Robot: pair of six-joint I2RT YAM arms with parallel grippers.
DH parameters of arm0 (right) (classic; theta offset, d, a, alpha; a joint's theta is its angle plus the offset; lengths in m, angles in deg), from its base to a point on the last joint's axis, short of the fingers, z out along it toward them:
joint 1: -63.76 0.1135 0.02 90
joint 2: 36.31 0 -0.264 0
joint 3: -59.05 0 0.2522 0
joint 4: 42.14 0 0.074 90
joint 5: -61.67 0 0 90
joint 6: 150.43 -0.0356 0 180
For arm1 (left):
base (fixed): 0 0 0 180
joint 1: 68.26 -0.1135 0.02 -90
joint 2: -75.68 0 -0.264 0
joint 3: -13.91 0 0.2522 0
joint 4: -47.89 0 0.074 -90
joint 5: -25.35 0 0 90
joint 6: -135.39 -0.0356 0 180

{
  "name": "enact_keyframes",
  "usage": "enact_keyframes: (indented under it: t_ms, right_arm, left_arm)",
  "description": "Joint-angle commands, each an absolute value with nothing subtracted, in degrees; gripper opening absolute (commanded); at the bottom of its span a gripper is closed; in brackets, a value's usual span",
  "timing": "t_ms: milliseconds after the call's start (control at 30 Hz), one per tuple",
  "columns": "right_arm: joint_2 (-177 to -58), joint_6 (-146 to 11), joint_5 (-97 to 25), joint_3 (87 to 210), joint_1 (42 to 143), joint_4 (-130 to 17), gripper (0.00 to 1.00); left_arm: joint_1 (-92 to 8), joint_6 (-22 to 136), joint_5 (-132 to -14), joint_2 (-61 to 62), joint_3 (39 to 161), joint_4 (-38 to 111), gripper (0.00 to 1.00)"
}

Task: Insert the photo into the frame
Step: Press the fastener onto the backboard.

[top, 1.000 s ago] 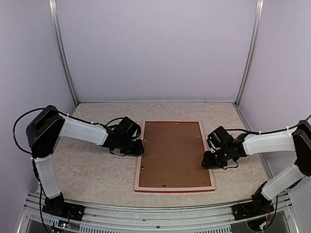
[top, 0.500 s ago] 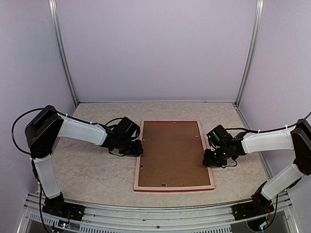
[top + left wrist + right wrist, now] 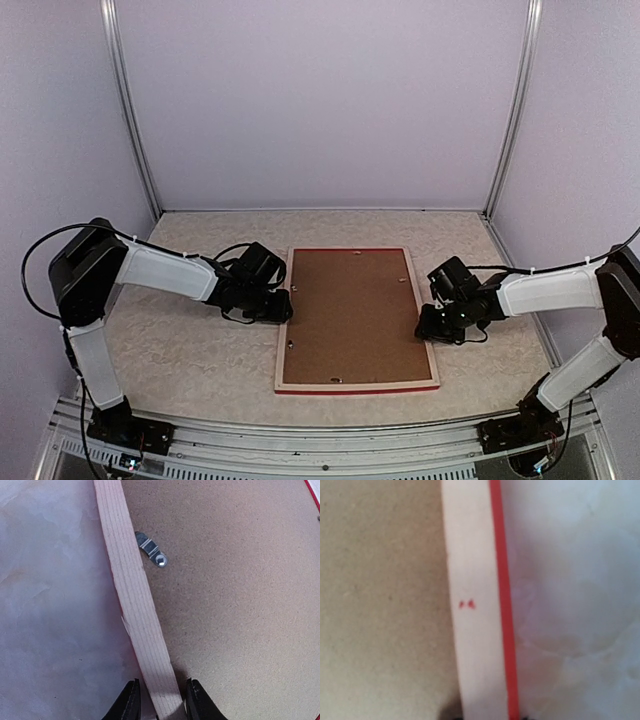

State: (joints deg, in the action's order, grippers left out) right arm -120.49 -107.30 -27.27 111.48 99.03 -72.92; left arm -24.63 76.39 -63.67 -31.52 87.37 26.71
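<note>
The thin rectangular wooden picture frame (image 3: 283, 330) shows pale, straight-grained bare wood with a bright red edge, the flat fibreboard backing panel (image 3: 355, 315) is speckled mid-brown, the small metal clip (image 3: 151, 550) gleams silver, and the laminate tabletop (image 3: 190, 350) is cloudy cream-beige marbling.

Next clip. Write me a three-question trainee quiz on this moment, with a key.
1. True or false: the frame lies face down, with the brown backing board showing on top.
2. Which part of the frame do the fingers of the left gripper straddle? A) the rail on the left arm's side B) the near rail C) the far rail
3. Fill in: in the left wrist view, a small metal ___ sits where the rail meets the backing board.
Key: 1 true; 2 A; 3 clip.
</note>
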Motion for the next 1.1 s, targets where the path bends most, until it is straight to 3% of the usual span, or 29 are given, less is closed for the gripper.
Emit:
enact_keyframes:
  t_ms: [0, 167, 1067]
  right_arm:
    - [-122.84, -108.94, -27.62, 111.41, 98.60, -70.31, 0.39]
    - [-122.94, -109.55, -26.05, 111.74, 98.51, -70.55, 0.39]
    - [-120.21, -118.12, -22.92, 104.71, 95.91, -64.23, 0.19]
  left_arm:
    - [-24.58, 75.32, -63.32, -30.32, 86.12, 25.96, 0.31]
    - [-24.58, 75.22, -63.46, -30.32, 86.12, 26.13, 0.31]
    - [-22.94, 76.93, -63.51, -29.74, 84.49, 27.10, 0.30]
